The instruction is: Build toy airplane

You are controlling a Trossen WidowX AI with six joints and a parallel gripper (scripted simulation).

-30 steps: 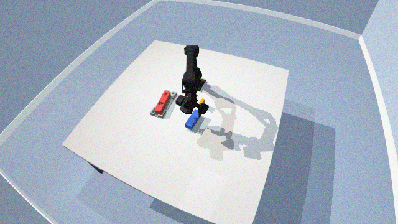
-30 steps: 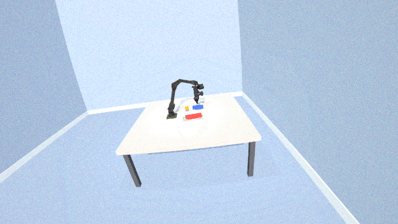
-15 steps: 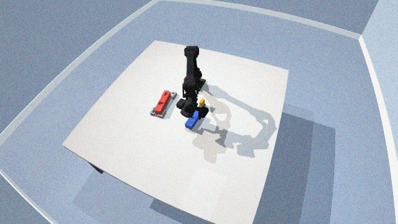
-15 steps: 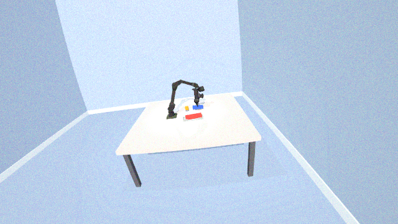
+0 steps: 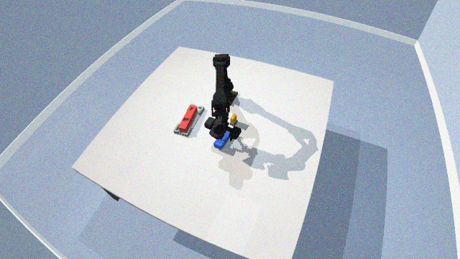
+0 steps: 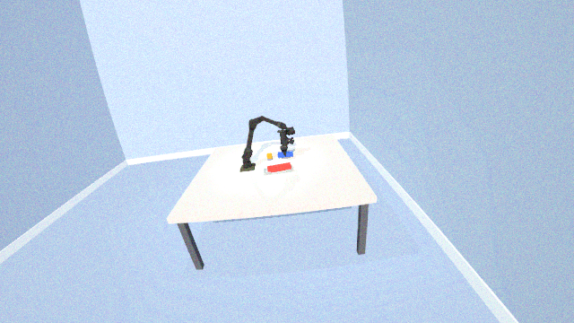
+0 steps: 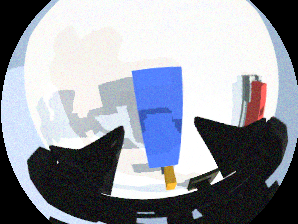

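Observation:
The red fuselage (image 5: 183,126) (image 6: 279,168) (image 7: 257,100) lies lengthwise in the grey jig (image 5: 200,109); two dark sockets show on its top and both are empty. The blue wing (image 5: 220,142) (image 6: 290,154) (image 7: 160,90) lies on the table beside the jig. The orange tail fin (image 5: 233,119) (image 6: 269,156) (image 7: 170,178) stands on the table, nearer the arm's base than the wing. My gripper (image 6: 284,153) (image 7: 159,123) is open and empty, pointing down just above the wing. In the wrist view, the wing shows between the spread fingers. The wing's tab is hidden from view.
The arm's base (image 6: 247,168) stands on the white table (image 5: 144,144) (image 6: 215,202), behind the parts in the top view. The arm hangs over the space between jig and tail fin there. Its shadows fall across the table beyond the wing.

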